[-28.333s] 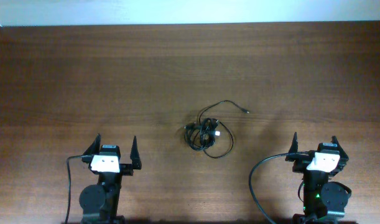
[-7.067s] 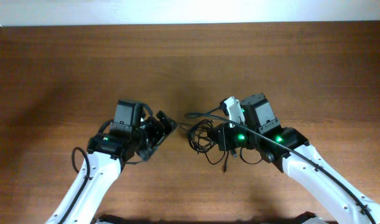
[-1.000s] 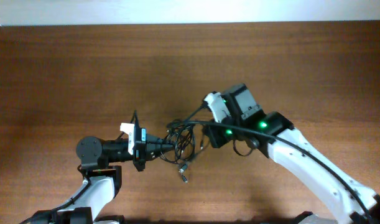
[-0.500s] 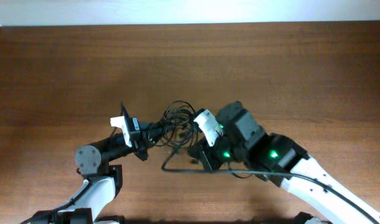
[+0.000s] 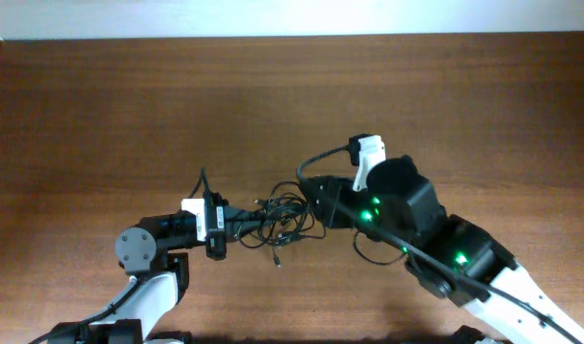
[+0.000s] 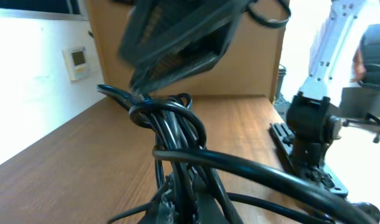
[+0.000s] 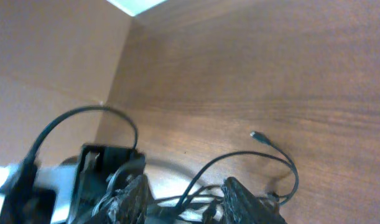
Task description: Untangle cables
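The left gripper [image 5: 237, 223] is sitting at 9 o'clock of the cables [image 5: 277, 222], clamping what we are reading as the near edge of the knot. In the left wrist view the cables [image 6: 174, 146] are bunching tight against the lens under one blurred finger [image 6: 177, 37], which fits a firm pinch. We are taking this as the anchor side.

The right gripper [image 5: 313, 198] is sitting at 2 o'clock of the clump, opposite the left. Its fingers [image 7: 135, 193] are standing apart, with thin strands crossing the gap and nothing squeezed that we are seeing.

The cables are hanging between the two grippers, toward 7 o'clock of the table [image 5: 100, 105] centre. They are not resting on it but held up above it. One plug [image 5: 276, 258] is trailing out at 6 o'clock. The right wrist view is showing a plug end [image 7: 254, 134] hanging free above the wood, possibly the same one.

We are judging the knot mostly unworked, with its loops crowding together. Opposed grippers are making sense here: one anchoring, one drawing a strand out.
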### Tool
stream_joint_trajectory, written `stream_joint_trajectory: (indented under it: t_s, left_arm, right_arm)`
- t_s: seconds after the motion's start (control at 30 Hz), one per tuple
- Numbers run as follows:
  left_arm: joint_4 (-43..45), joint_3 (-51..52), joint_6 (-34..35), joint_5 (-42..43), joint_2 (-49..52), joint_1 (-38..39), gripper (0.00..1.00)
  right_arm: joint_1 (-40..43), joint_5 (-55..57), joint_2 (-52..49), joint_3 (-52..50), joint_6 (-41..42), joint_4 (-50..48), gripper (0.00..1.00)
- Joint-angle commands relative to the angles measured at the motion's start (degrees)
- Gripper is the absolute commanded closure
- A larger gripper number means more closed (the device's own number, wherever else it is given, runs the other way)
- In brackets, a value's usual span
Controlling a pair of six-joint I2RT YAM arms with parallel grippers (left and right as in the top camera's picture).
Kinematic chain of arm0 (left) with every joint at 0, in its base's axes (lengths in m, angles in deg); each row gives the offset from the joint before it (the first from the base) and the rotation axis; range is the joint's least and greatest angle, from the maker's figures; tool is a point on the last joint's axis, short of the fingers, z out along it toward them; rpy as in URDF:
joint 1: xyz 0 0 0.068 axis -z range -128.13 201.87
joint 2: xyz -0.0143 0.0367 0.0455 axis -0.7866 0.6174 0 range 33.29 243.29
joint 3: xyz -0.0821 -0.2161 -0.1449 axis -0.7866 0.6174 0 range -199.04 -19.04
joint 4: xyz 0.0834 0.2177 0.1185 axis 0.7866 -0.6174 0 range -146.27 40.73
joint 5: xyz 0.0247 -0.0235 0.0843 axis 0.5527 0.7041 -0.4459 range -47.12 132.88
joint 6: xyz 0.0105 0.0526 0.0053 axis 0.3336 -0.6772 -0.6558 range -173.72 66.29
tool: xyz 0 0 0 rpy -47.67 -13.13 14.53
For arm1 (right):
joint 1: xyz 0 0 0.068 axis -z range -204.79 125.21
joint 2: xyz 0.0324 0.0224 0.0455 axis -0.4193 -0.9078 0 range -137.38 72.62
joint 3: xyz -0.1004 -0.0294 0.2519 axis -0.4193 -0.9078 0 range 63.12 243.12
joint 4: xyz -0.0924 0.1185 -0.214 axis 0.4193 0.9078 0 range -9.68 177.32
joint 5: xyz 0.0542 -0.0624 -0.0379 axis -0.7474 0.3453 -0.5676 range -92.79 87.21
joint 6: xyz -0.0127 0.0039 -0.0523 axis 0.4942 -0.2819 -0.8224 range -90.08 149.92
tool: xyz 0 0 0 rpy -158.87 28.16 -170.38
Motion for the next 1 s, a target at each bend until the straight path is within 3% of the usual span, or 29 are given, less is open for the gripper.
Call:
stream_joint_trajectory:
  t_s: [0.0, 0.07, 0.13, 0.23, 0.33, 0.4, 0.47, 0.57, 0.77, 0.87, 0.97]
  left_arm:
    - [0.4, -0.5, -4.0, 2.5, -0.3, 0.2, 1.0]
    - [0.3, -0.5, -7.2, 1.6, -0.3, 0.2, 1.0]
    - [-0.7, -0.5, -7.2, -5.1, -0.3, -0.5, 1.0]
    - [-10.8, -0.5, -7.1, -15.2, -0.3, -1.8, 1.0]
    - [-11.6, -0.5, -2.9, -17.5, -0.3, -1.8, 1.0]
    - [-11.7, -0.5, -2.1, -17.6, -0.3, -1.8, 1.0]
    - [-11.6, -0.5, -2.4, -15.3, -0.3, -1.8, 1.0]
    - [-11.7, -0.5, -15.3, -2.8, -0.3, -1.8, 1.0]
    - [-11.6, -0.5, -17.2, -2.8, -0.3, -1.8, 1.0]
    - [-11.6, -0.5, -17.2, -2.8, -0.3, -1.8, 1.0]
    - [-11.5, -0.5, -17.2, -2.8, -0.3, -1.8, 1.0]
  right_arm:
    - [0.4, -0.5, -2.6, 0.5, 10.2, 4.1, 0.59]
    - [0.4, -4.1, -2.8, 0.5, 10.2, 9.0, 0.6]
    - [0.4, -8.5, -2.8, 0.5, 10.1, 15.2, 0.62]
    - [0.3, -13.6, -2.8, 0.5, 9.4, 16.0, 0.63]
    - [0.3, -11.4, -3.0, 0.5, 9.0, 16.0, 0.66]
    - [0.3, -8.4, -4.3, 0.5, 8.3, 15.1, 0.66]
    - [0.4, -8.7, -5.1, 0.5, 8.2, 12.1, 0.48]
    - [1.7, -12.9, -4.9, 0.5, 11.2, 0.9, 0.58]
    - [3.4, -13.3, -6.8, 0.5, 15.1, 3.0, 0.64]
    - [3.4, -14.7, -12.5, 0.5, 18.7, 3.1, 0.76]
    - [3.4, -14.7, -14.3, 0.5, 18.7, 2.6, 0.77]
